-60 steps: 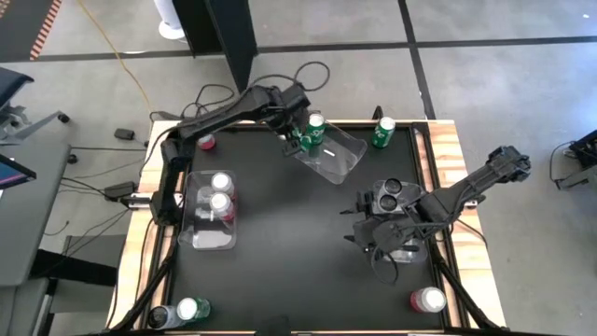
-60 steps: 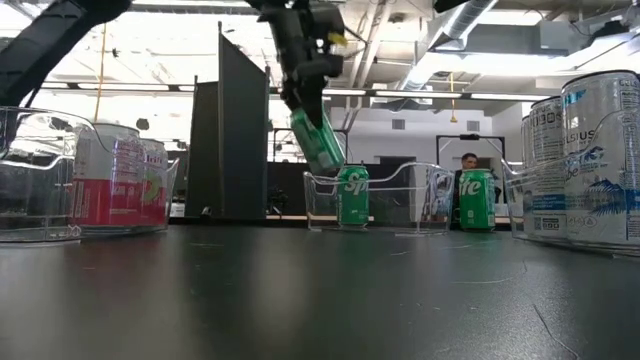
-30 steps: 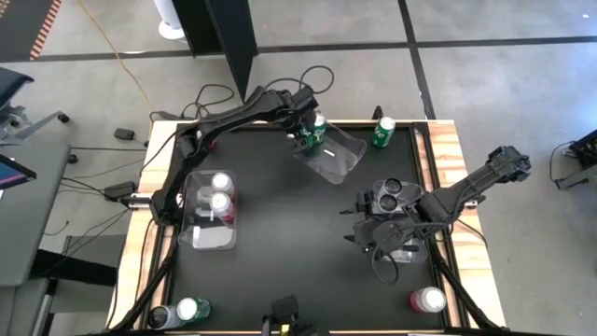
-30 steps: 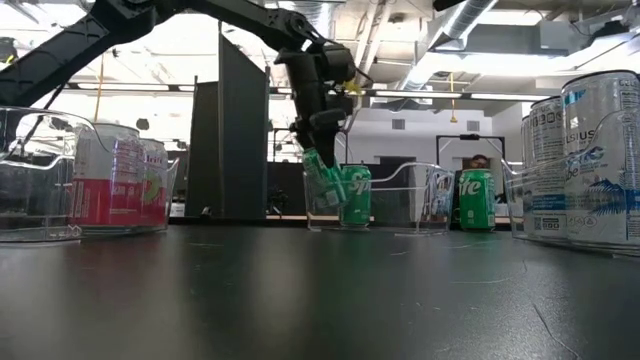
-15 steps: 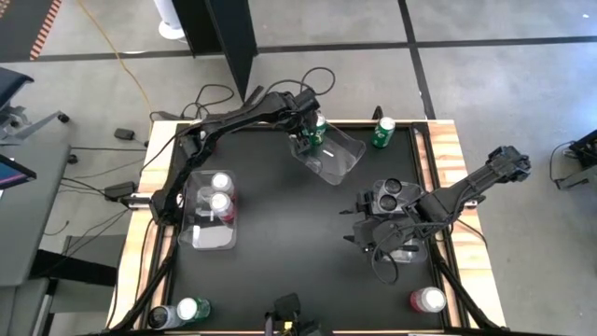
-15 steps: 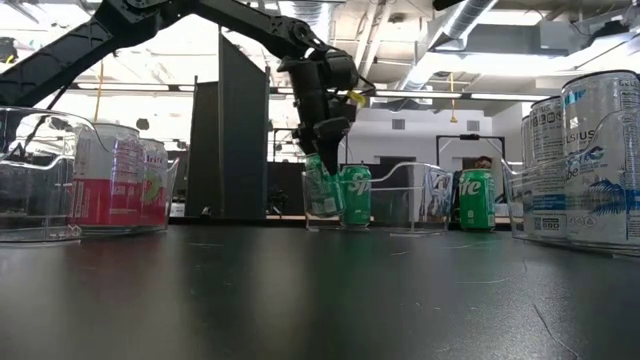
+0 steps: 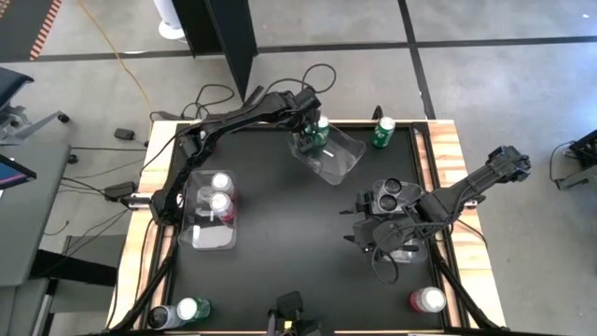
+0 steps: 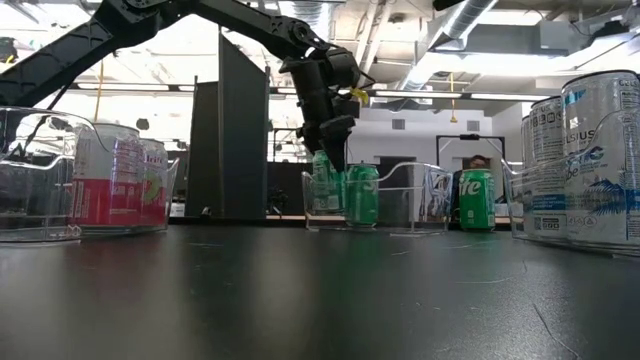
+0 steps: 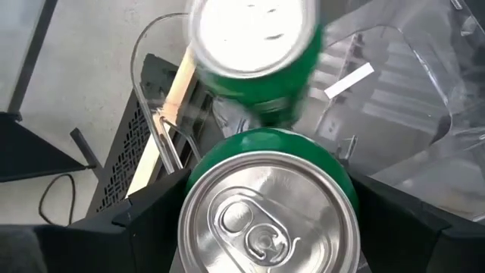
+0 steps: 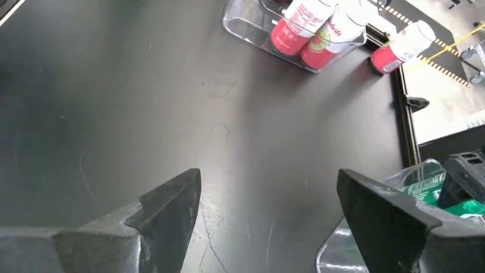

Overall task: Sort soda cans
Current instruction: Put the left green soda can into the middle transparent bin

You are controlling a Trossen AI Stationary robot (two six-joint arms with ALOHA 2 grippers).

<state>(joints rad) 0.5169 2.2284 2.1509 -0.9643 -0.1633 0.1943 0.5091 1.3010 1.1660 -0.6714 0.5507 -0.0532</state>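
My left gripper (image 7: 309,136) is at the table's far edge, over a clear bin (image 7: 338,159), shut on a green soda can (image 9: 265,220) with a silver top. That can stands upright in the bin (image 8: 325,185), next to a second green can (image 8: 361,195). Another green can (image 7: 383,133) stands on the table at the far right. My right gripper (image 10: 265,205) hangs open above bare table at the right (image 7: 366,238), with nothing between its fingers. My left gripper pinches the green can between its two fingers, one on each side of the can's upper body (image 9: 333,171), just below the silver top. The fingers come slanting down from above. The can is upright, its lower end inside the bin; whether it stands on the bin's floor I cannot tell.
A clear bin with red cans (image 7: 213,210) sits at the left, and a bin of white cans (image 7: 394,194) lies under my right arm. Loose cans stand at the near left (image 7: 191,308), the near right (image 7: 427,301) and the far left (image 7: 206,142).
My left gripper has sunk a little into the far bin with the green can. The can, tilted a second ago, now stands upright beside the second green can.
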